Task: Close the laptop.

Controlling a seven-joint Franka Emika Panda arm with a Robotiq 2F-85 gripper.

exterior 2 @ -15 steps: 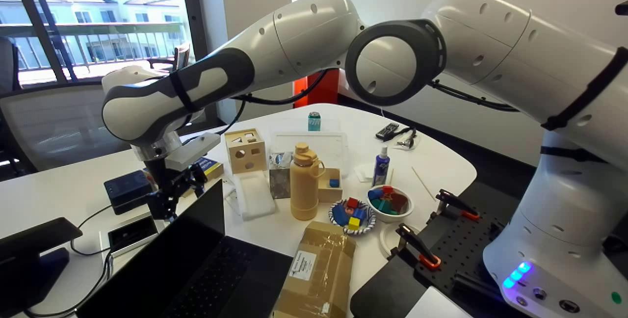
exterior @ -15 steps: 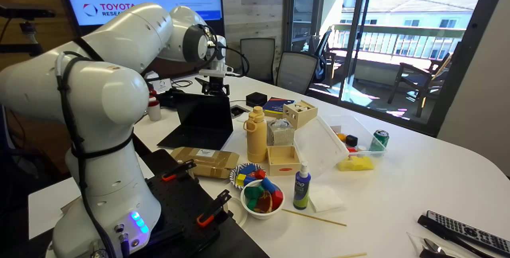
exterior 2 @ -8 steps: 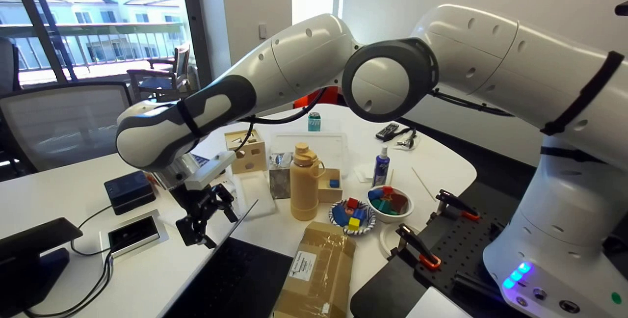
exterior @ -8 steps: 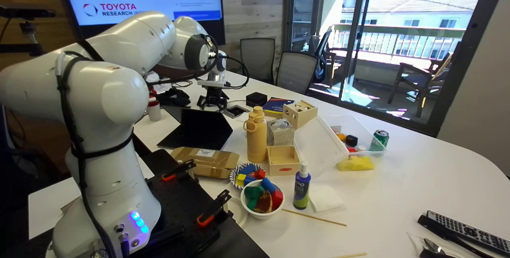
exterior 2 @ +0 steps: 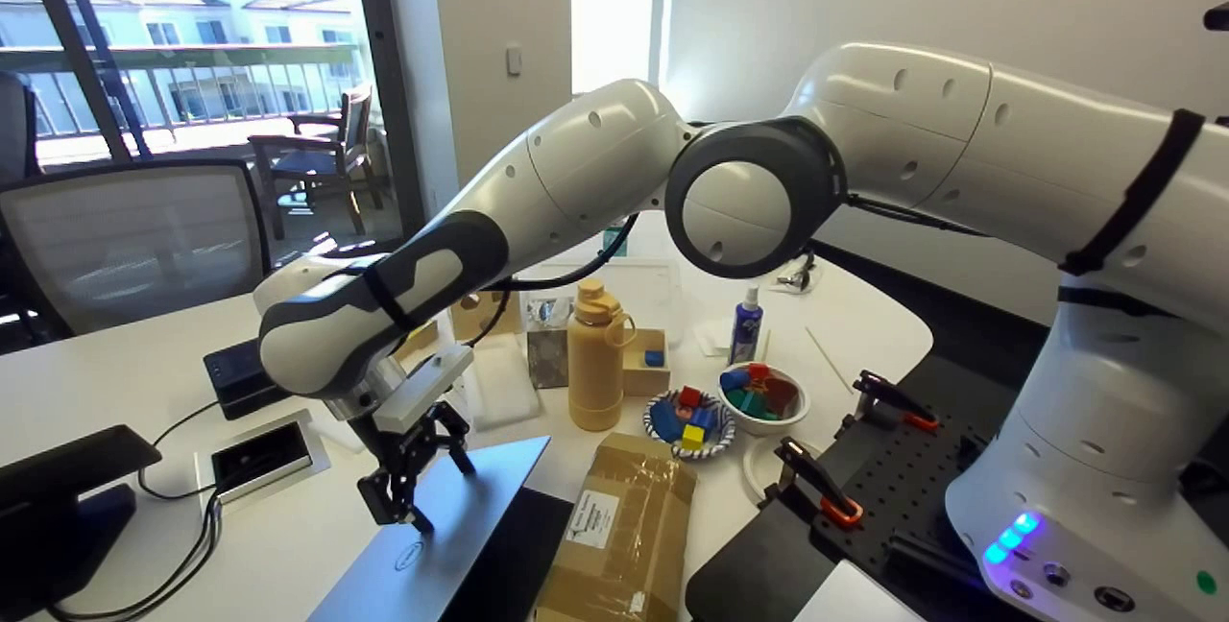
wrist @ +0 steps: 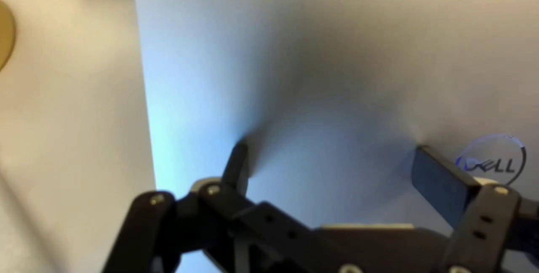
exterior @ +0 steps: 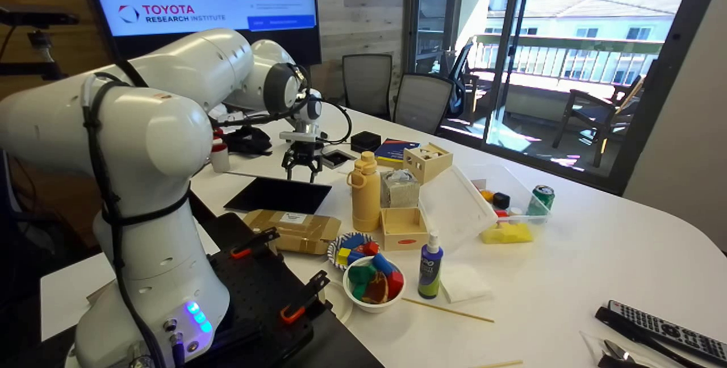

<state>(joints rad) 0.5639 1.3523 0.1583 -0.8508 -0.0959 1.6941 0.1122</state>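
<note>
We see the gripper [exterior 2: 445, 497], spread wide and holding nothing, against the laptop [exterior: 278, 195], presumably to press its tilted lid [exterior 2: 456, 545] down.

White arm [exterior 2: 588, 150], black gripper [exterior 2: 445, 499]

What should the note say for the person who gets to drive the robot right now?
Gripper: the black two-fingered gripper is open, its fingertips seemingly touching the outside of the lid.
Laptop: the thin, rectangular laptop with a silver-grey shell sits on the white table, beside the brown cardboard box.
Done: the lid is tilted partway down over the black base.
Left: it isn't shut; part of the base shows uncovered. Probably push the lid gently until flat, then lift the gripper clear.
</note>
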